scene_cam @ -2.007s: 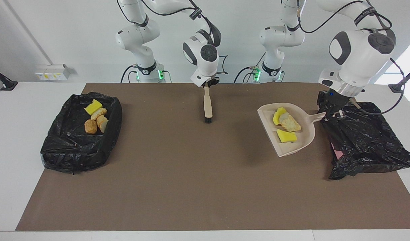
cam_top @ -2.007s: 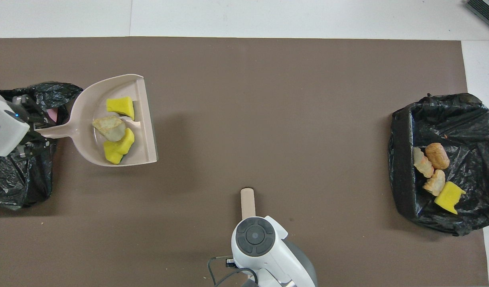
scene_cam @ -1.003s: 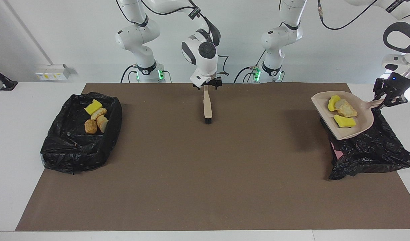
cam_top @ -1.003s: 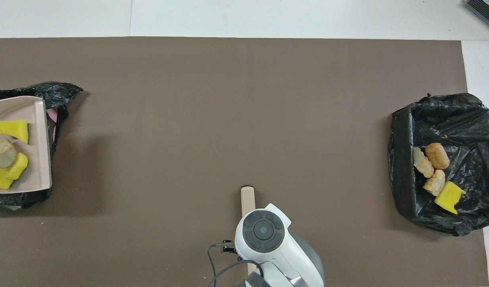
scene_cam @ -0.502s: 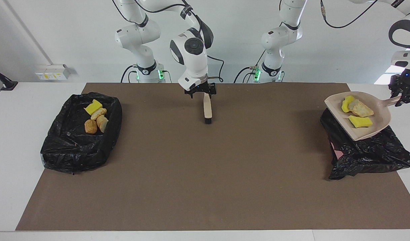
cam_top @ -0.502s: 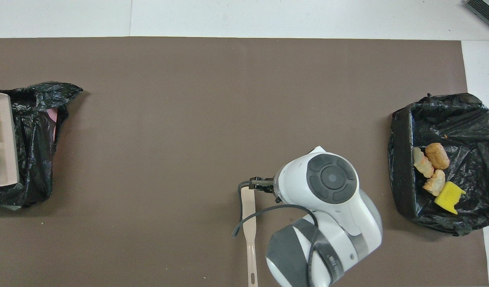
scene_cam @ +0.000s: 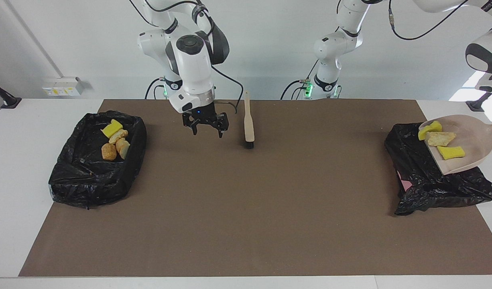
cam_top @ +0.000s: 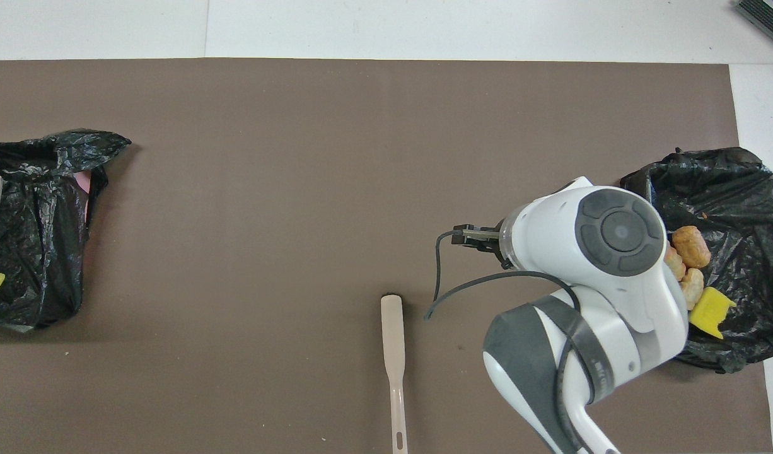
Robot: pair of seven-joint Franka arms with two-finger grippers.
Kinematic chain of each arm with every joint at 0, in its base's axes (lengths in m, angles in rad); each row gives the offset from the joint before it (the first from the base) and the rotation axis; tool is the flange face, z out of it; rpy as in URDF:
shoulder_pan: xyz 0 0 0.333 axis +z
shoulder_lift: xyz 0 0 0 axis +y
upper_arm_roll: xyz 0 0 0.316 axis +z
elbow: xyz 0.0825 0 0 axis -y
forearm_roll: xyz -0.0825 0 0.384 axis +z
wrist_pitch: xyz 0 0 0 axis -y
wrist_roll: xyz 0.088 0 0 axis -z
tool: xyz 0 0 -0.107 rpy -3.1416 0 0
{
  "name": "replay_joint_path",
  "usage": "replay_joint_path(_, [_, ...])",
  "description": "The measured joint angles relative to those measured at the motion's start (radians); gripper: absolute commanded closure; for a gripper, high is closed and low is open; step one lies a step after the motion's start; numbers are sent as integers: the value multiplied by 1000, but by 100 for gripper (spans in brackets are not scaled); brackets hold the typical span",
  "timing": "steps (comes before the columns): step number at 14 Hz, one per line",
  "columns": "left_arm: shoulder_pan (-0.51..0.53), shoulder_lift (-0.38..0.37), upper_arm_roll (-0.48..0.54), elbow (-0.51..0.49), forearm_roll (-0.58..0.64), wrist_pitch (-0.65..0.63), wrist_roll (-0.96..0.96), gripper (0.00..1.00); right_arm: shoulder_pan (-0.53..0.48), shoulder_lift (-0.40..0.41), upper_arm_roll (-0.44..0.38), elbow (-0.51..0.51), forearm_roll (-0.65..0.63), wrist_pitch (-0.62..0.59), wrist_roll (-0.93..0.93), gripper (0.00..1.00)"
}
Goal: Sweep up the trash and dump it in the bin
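Trash in dustpan, in bin

Tilted dustpan carrying trash over black bin, open right end effector beside brush

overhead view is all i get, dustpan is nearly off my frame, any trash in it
observer: yes, the dustpan carries three pieces, two yellow and one beige, and tilts above the bin at the left arm's end.
operator: right hand is hidden under the arm for me, is it holding the brush
observer: no, the right hand is open and empty over the mat; the brush lies beside it.
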Motion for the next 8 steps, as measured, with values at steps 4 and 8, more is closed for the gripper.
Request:
replay_joint_path(4, [-1,0,-3,0,127,42,-8,100,-133,-51,-6,53,-2,-50,-135,0])
replay_joint_path(8, [-14,-1,-4,0,264,42,-106,100,-143,-76,-124,196,-2,-241,-299,0])
